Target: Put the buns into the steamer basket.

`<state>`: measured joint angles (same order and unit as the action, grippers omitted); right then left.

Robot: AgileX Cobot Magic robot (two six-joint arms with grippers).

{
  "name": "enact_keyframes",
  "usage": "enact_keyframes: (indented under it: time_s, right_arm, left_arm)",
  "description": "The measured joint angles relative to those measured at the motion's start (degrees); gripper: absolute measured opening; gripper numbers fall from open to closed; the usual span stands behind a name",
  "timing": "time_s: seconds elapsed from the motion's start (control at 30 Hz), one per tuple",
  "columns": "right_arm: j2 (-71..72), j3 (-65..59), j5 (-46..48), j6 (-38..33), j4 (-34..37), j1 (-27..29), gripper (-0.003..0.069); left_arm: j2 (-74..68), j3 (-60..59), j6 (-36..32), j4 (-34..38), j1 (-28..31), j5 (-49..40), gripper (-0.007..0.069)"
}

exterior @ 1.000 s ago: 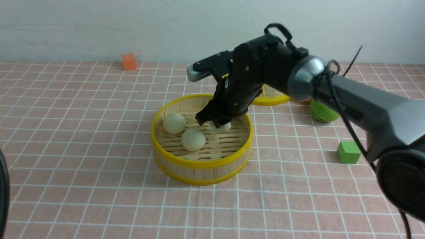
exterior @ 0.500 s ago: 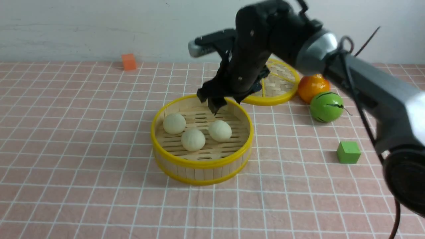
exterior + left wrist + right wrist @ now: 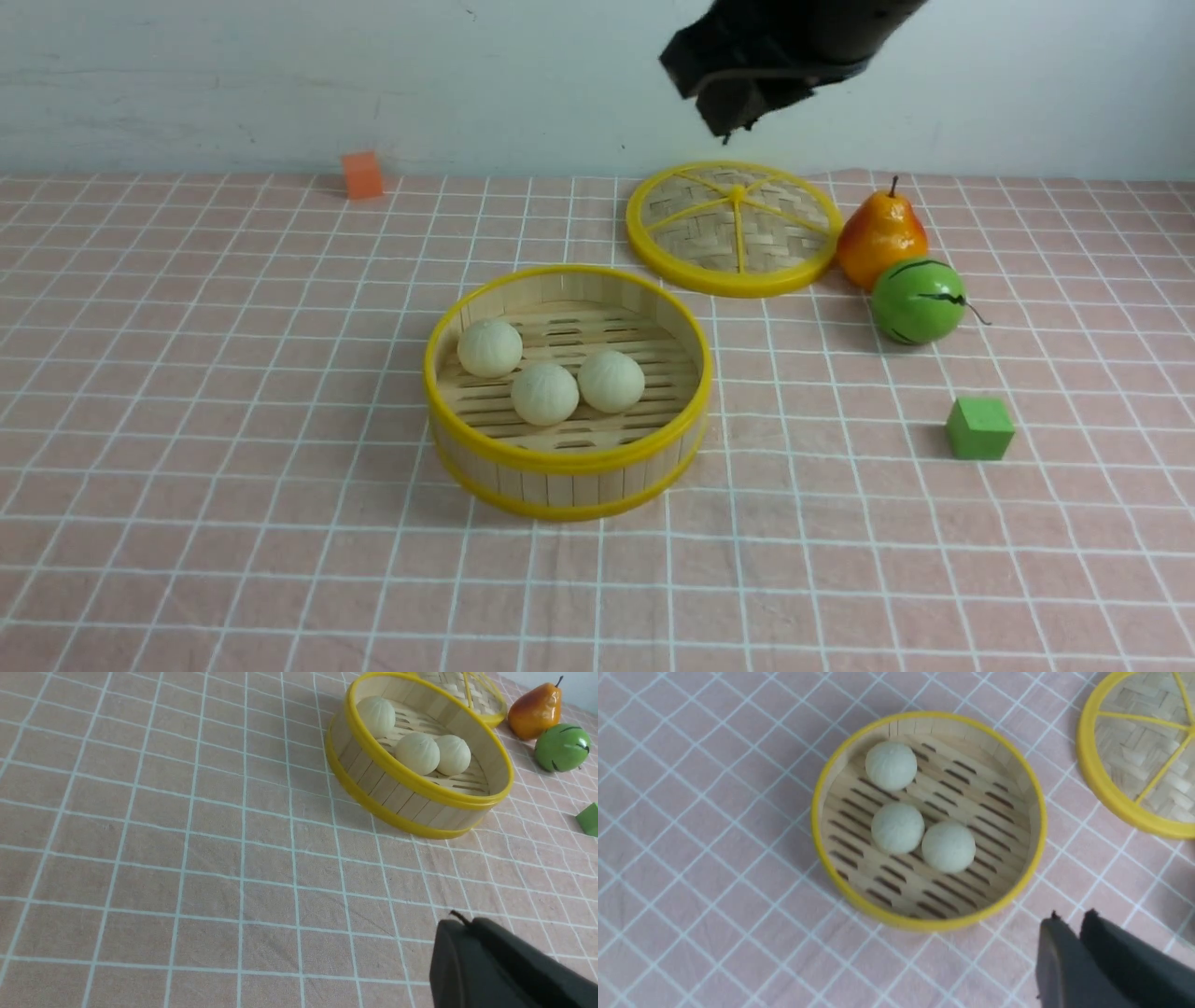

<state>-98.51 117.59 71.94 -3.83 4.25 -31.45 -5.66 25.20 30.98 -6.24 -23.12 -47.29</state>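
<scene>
The steamer basket (image 3: 568,455) stands mid-table with three cream buns on its slatted floor: one at the left (image 3: 489,347), one in the middle (image 3: 544,393), one at the right (image 3: 611,381). They also show in the right wrist view (image 3: 897,827) and in the left wrist view (image 3: 417,753). My right gripper (image 3: 726,126) is high above the table behind the basket, slightly open and empty; in its own view its fingers (image 3: 1070,921) are slightly apart. My left gripper (image 3: 460,921) is shut and empty, well above the cloth on the near side, out of the front view.
The flat woven lid (image 3: 733,228) lies behind the basket to the right. A pear (image 3: 878,233) and a green striped fruit (image 3: 918,301) sit beside it. A green cube (image 3: 978,428) lies at the right, an orange cube (image 3: 361,174) at the far back left.
My right gripper let go of the third bun in the basket, then rose up and back to the right. The bun rolled a little towards the middle bun.
</scene>
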Motion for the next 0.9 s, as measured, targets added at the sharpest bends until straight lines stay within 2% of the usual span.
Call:
enact_keyframes:
  time_s: [0.1, 0.2, 0.23, 0.27, 0.47, 0.63, 0.9]
  right_arm:
    - [8.1, -8.9, 0.0, -0.6, 0.2, 0.0, -0.0018]
    - [19.1, -21.4, -2.4, -0.8, 1.3, 0.0, -0.0020]
    - [23.6, -26.5, -6.0, -0.8, 2.1, 0.0, -0.0020]
    - [24.4, -27.4, -6.0, -0.8, 2.3, 0.0, -0.0020]
    - [44.9, -52.0, -26.8, -0.8, 4.7, 0.0, -0.0018]
    - [52.0, -61.5, -37.8, -0.8, 4.8, 0.0, -0.0015]
    - [54.0, -66.6, -40.5, -0.8, 4.8, 0.0, -0.0009]
  left_arm:
    - [0.0, 0.0, 0.0, 0.0, 0.0, 0.1, 0.0002]
    - [0.0, 0.0, 0.0, 0.0, 0.0, 0.2, 0.0004]
    - [0.0, 0.0, 0.0, 0.0, 0.0, 0.2, 0.0004]
    - [0.0, 0.0, 0.0, 0.0, 0.0, 0.2, 0.0004]
    - [0.0, 0.0, 0.0, 0.0, 0.0, 0.3, 0.0015]
    - [0.0, -0.1, 0.0, 0.0, 0.0, 0.3, 0.0015]
    - [0.0, -0.1, 0.0, 0.0, 0.0, 0.3, 0.0016]
